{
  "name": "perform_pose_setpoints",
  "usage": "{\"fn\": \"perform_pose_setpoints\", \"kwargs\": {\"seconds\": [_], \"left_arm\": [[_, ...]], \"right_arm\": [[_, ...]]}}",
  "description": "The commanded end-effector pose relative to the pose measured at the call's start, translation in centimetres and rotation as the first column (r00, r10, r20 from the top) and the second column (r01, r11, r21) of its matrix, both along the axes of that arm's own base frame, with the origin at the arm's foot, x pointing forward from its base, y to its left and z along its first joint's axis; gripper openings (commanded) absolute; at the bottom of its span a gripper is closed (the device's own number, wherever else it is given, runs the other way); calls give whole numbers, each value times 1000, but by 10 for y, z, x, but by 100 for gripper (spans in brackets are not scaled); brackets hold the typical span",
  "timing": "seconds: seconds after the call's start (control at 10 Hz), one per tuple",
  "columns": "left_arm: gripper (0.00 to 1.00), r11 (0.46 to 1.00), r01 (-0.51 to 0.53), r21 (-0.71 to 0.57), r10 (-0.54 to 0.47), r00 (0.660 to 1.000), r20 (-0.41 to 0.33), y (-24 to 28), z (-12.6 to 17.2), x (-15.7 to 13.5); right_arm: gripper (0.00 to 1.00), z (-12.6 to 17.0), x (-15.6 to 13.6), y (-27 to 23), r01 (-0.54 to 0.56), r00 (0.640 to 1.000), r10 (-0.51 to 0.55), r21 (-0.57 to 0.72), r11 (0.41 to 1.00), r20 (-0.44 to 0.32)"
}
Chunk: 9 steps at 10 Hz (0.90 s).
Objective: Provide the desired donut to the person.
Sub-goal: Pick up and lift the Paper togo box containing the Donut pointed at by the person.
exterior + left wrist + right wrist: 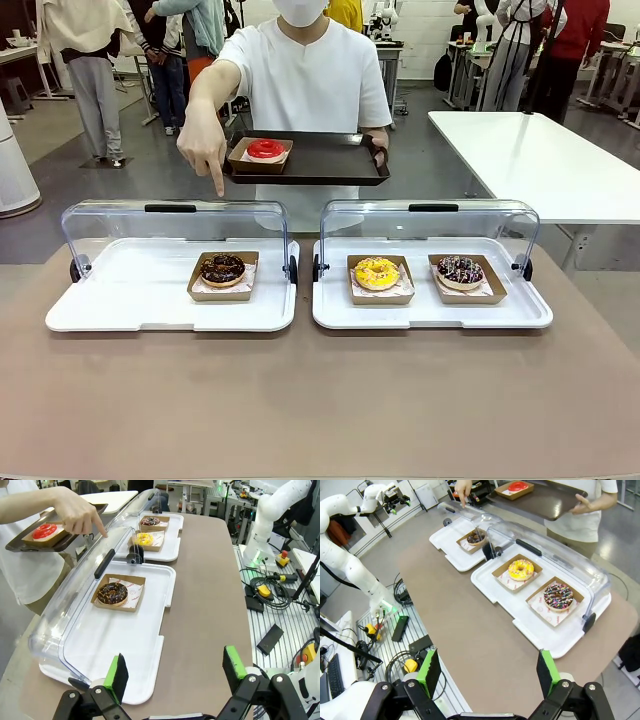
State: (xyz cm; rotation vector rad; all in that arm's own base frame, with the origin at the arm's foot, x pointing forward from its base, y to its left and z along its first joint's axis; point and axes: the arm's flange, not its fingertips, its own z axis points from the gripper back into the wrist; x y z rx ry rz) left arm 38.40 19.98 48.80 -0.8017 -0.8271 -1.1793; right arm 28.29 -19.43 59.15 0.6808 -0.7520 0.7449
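The person [305, 75] in a white shirt stands at the far side, holding a dark tray [320, 160] with a red donut [265, 149] in a carton. The other hand [205, 150] points a finger down at the chocolate donut [222, 268] in the left white tray [120, 300]. A yellow donut [377, 272] and a sprinkled chocolate donut [460, 269] lie in the right white tray [430, 312]. My left gripper [175, 672] hangs open just short of the left tray's near end. My right gripper [490, 672] hangs open above the table's edge, short of the right tray.
Both trays have clear lids [170, 230] raised at the far side. The brown table [320, 400] is bare in front of the trays. A white table [540, 160] stands at the back right. Other people stand in the background.
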Motion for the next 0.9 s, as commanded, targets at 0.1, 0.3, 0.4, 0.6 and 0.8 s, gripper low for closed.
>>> {"fn": "perform_pose_setpoints", "kwargs": {"seconds": [0.1, 0.3, 0.4, 0.6, 0.8], "left_arm": [[99, 980, 73, 187, -93, 991, 99, -46, 47, 0], [99, 937, 198, 287, -250, 955, 157, -110, 78, 1], [99, 894, 276, 353, -338, 932, 127, -149, 82, 4], [99, 755, 388, 528, -485, 873, 52, -227, 65, 13], [99, 622, 358, 696, -494, 870, -6, -286, 21, 20]], "right_arm": [[100, 1, 1, 0, -10, 1000, 10, 14, 1000, 16], [100, 1, 1, 0, -10, 1000, 10, 14, 1000, 16], [100, 1, 1, 0, -10, 1000, 10, 14, 1000, 16], [100, 1, 1, 0, -10, 1000, 10, 14, 1000, 16], [100, 1, 1, 0, -10, 1000, 10, 14, 1000, 16]]}}
